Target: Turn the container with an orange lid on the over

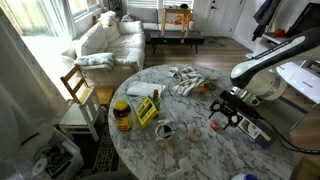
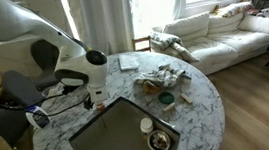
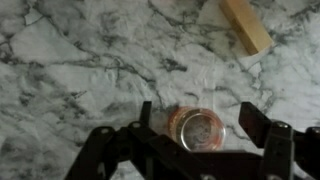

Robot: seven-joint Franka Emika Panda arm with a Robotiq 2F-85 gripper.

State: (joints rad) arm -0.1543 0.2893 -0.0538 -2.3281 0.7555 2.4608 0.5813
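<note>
In the wrist view the tiny container (image 3: 198, 131) stands on the marble, seen from above as a pale round centre with an orange ring. My gripper (image 3: 196, 110) is open, with one finger on each side of the container and a small gap to each. In an exterior view the gripper (image 1: 227, 112) hangs low over the table's near right part, with the container (image 1: 214, 125) just below it. It also shows in an exterior view (image 2: 95, 96) under the white arm. I cannot tell which way up the container stands.
A wooden block (image 3: 245, 23) lies just beyond the container. On the round marble table (image 1: 190, 150) are an amber jar with a yellow lid (image 1: 122, 115), a yellow box (image 1: 147, 110), a glass (image 1: 165, 131) and a crumpled cloth (image 1: 185, 80). A dark tray (image 2: 116, 137) lies near the arm.
</note>
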